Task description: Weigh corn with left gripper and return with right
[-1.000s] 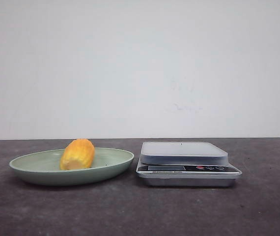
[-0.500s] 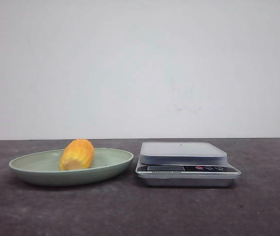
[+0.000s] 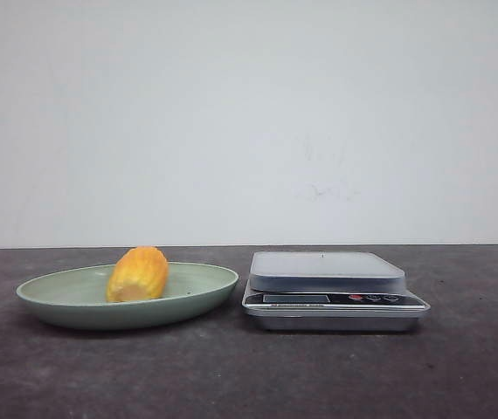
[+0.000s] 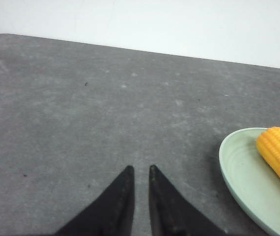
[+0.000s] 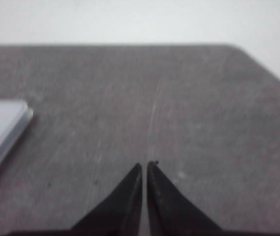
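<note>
Corn (image 3: pixel 138 274) sitting in green plate (image 3: pixel 74 307), scale (image 3: pixel 328 272) bare, left gripper (image 4: pixel 140 173) and right gripper (image 5: pixel 144 167) both closed on nothing, so either pre-weigh or already returned.

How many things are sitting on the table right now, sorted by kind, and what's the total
Corn cob: 1
Green plate: 1
Kitchen scale: 1
Total: 3

Scale (image 3: pixel 335 292) just beside plate (image 3: pixel 74 310); surrounding table (image 3: pixel 249 375) bare.
</note>
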Robot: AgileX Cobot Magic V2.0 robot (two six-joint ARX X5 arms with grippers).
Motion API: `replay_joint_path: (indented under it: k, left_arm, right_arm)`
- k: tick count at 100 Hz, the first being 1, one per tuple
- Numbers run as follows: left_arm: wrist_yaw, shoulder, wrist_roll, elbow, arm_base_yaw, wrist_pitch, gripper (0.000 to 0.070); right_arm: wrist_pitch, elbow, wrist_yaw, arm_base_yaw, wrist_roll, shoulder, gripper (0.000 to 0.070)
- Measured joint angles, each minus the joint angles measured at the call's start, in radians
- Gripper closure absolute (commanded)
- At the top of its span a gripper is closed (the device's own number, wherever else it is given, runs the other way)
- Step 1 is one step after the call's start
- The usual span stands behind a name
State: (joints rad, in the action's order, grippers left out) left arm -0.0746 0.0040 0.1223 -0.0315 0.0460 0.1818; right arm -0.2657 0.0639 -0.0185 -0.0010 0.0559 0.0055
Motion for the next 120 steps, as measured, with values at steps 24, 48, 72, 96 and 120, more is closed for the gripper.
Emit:
replay_joint_path:
  k: [24, 48, 72, 96, 120]
  left_arm:
    - [0.000, 0.000, 0.000, 0.000, 0.000, 0.000, 0.0684]
    - [0.000, 0.000, 0.000, 0.000, 0.000, 0.000, 0.0684]
    - [0.000, 0.000, 0.000, 0.000, 0.000, 0.000, 0.0684]
    - [0.000, 0.000, 0.000, 0.000, 0.000, 0.000, 0.0684]
    - [0.000, 0.000, 0.000, 0.000, 0.000, 0.000, 0.0684]
  right_arm:
    - [0.017, -0.021, 0.018, 0.002, 0.012, 0.001, 0.0690]
    - [0.023, -0.022, 0.019, 0.003, 0.012, 0.001, 0.0689]
    - [0.025, -0.022, 0.019, 0.003, 0.012, 0.001, 0.0689]
    - [0.038, -0.022, 0.019, 0.003, 0.012, 0.001, 0.0690]
    - [0.038, -0.022, 0.019, 0.003, 0.012, 0.001, 0.0690]
